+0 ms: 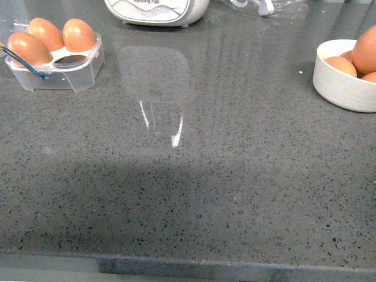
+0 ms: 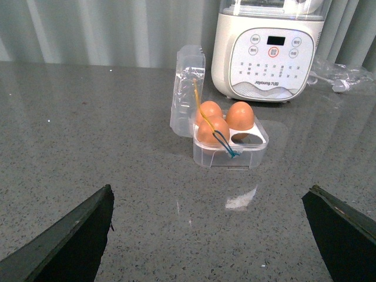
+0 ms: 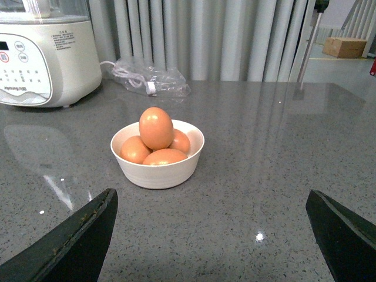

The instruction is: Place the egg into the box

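The clear plastic box stands at the far left of the counter with its lid open, and it also shows in the left wrist view. It holds three orange-brown eggs and one cell is empty. Several more eggs lie in a white bowl at the far right, one egg on top of the pile. My left gripper is open and empty, well short of the box. My right gripper is open and empty, short of the bowl. Neither arm shows in the front view.
A white kitchen appliance stands at the back, and it also shows in the left wrist view. A clear plastic bag with a cable lies behind the bowl. The counter's front edge runs along the bottom of the front view.
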`<state>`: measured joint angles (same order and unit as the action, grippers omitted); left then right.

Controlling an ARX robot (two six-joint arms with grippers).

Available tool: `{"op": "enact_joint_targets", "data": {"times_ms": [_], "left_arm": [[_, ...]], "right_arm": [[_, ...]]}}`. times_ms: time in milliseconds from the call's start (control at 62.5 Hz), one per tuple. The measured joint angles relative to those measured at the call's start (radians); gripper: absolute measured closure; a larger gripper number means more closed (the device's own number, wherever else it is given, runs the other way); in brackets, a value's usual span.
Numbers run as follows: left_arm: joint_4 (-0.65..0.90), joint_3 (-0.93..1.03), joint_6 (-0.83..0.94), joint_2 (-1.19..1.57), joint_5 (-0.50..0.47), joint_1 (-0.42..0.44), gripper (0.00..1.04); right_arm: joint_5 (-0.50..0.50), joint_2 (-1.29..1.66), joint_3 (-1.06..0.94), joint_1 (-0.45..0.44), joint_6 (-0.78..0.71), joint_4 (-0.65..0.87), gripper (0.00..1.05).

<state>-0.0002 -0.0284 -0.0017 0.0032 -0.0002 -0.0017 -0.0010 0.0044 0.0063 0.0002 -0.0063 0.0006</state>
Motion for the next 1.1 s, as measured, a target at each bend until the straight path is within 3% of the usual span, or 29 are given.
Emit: {"op": "enact_joint_targets", "data": {"times_ms": [864,928,976,1105], "left_arm": [[0.000,0.000,0.000,0.000,0.000,0.000,0.07],[0.000,0.000,0.000,0.000,0.000,0.000,0.07],[0.000,0.000,0.000,0.000,0.000,0.000,0.07],[0.000,0.000,0.000,0.000,0.000,0.000,0.07]], "right_arm": [[0.000,0.000,0.000,0.000,0.000,0.000,0.07],[0.146,0.064,0.047,0.061,-0.058,-0.099,0.07],[0.238,0.137,0.087,0.124,-0.092,-0.082,0.07],[0.279,0.314,0.194,0.212,-0.135,0.089,0.07]]}}
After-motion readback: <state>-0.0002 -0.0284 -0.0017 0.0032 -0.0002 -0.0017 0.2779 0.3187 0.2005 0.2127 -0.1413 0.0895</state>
